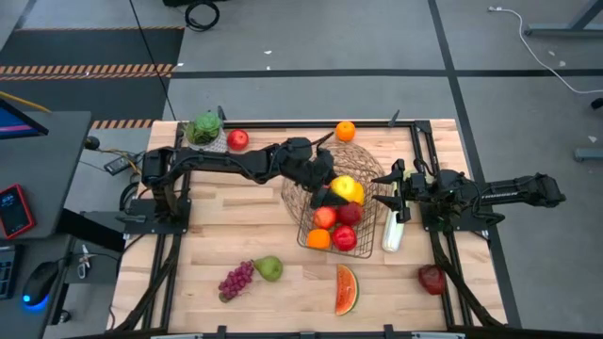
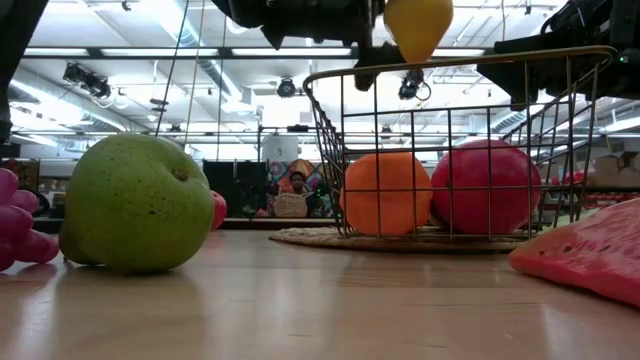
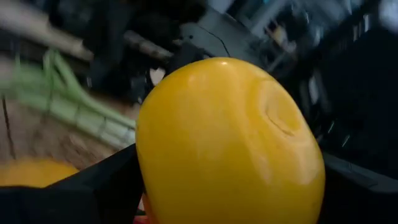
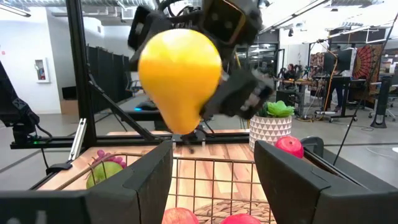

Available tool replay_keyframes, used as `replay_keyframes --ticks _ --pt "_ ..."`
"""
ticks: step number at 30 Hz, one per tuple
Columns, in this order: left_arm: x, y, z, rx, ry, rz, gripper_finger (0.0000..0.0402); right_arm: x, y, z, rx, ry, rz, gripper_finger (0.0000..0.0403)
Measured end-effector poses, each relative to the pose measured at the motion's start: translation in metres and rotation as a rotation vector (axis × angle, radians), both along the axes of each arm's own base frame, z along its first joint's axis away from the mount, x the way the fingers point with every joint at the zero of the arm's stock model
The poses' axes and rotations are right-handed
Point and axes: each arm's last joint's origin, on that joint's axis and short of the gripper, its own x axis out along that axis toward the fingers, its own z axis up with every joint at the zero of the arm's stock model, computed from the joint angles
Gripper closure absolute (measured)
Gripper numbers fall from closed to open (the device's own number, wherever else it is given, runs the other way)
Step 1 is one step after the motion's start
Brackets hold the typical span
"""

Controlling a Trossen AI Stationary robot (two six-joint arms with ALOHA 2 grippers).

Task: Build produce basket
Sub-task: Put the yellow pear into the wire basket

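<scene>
1. Front edge of the table: purple grapes (image 1: 236, 280) and a green pear (image 1: 269, 268) lie side by side on the left, a watermelon slice (image 1: 346, 289) sits toward the middle, and a dark red apple (image 1: 432, 279) rests alone near the right corner.
2. Mid-table, the wire basket (image 1: 375, 169) stands upright with fruit already inside: an orange (image 1: 318, 239) and 3 red apples (image 1: 345, 237) crowd its near side.
3. Above the basket, the left gripper (image 1: 332, 191) is clamped around a yellow pear-shaped fruit (image 1: 348, 189), fingers spread wide on either side of it; in the low view the fruit (image 2: 417, 25) hangs clear above the rim, stem end down.
4. At the basket's right side, the right gripper (image 1: 389, 193) sits at the rim, its fingers (image 4: 149, 174) framing the top wire; from here I cannot tell by sight whether it pinches the wire, but the jaws are partly open.
5. A pale-green celery stalk (image 1: 392, 231) lies just outside the basket, under the right arm.
6. Far edge: a leafy plant in a white pot (image 1: 204, 130) with a red apple (image 1: 237, 139) beside it, and another orange (image 1: 345, 131) sitting behind the basket.
</scene>
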Motion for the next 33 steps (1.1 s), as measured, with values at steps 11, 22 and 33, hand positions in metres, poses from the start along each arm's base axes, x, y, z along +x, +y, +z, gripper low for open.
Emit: replay_keyframes --ticks 11,22,33 --pt "0.0003 -0.0028 -0.0001 -0.496 0.181 0.109 0.0049 0.0 0.0 0.0 0.0 0.0 0.0 0.0172" --pt "0.0004 -0.0037 0.0 -0.54 0.197 0.116 0.0049 0.0 0.0 0.0001 0.0 0.0 0.0 0.0172" --pt "0.0004 -0.0034 -0.0003 -0.314 0.117 0.069 0.0049 0.0 0.0 0.0001 0.0 0.0 0.0 0.0172"
